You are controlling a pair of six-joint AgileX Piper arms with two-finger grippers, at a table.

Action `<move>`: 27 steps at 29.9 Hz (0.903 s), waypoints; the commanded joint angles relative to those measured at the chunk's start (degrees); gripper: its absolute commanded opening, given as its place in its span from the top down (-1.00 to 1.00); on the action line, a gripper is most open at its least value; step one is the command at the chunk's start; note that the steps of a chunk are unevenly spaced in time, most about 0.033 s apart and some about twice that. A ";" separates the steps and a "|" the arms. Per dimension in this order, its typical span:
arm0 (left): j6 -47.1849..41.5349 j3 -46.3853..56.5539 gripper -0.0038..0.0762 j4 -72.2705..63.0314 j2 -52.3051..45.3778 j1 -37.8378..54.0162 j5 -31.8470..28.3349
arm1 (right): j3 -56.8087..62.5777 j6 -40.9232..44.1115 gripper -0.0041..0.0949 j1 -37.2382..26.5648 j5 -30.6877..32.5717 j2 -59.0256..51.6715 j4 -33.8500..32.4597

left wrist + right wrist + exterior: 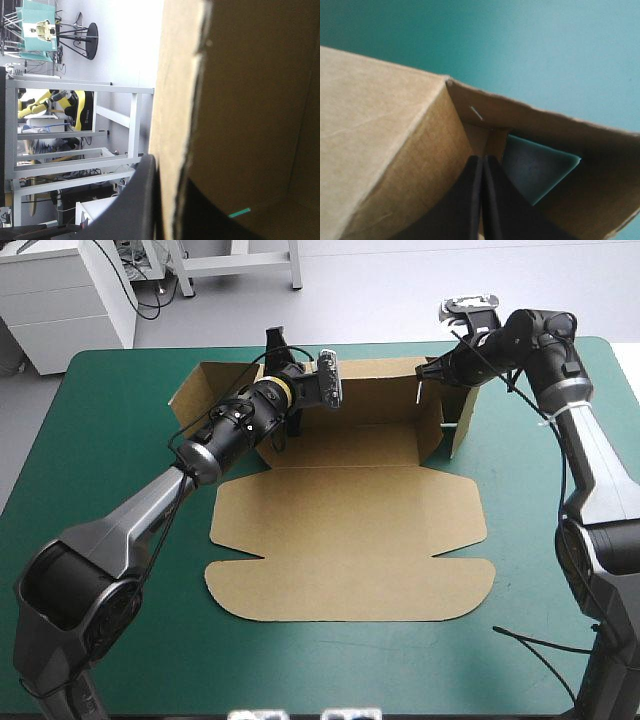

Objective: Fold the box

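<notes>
Brown box [350, 530] on teal-green cover [120, 490], long axis crosswise, lid flat nearward. Left gripper [169, 175] pinches far wall; right gripper [482, 165], fingers pressed together, holds nothing at far right corner.

Setting reads as a lab or test room. I work at a table with a teal-green cover [330, 665]. In the upper left of the high view stands a white cabinet [60, 310], with loose black cables [150, 290] trailing over a pale grey floor [430, 290]. The legs of a white metal frame [240, 265] stand at top centre.
</notes>
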 commanded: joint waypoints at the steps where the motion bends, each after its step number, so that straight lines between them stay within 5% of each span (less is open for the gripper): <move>1: -1.31 -1.23 0.92 -2.16 -2.83 -0.01 2.07 | -2.13 0.17 0.96 -0.33 0.73 -2.93 1.24; 10: -1.14 -1.23 0.92 -2.16 -2.83 -0.01 2.07 | -1.95 -1.22 0.96 -0.33 10.93 -2.93 0.58; 22: -1.25 -1.23 0.92 -2.16 -2.83 -0.01 3.11 | 12.32 -5.52 0.95 -0.33 10.78 -13.78 1.23; 27: -1.58 -1.23 0.92 -2.16 -2.83 -0.01 3.11 | 24.08 -7.55 0.95 -0.33 4.62 -24.12 1.23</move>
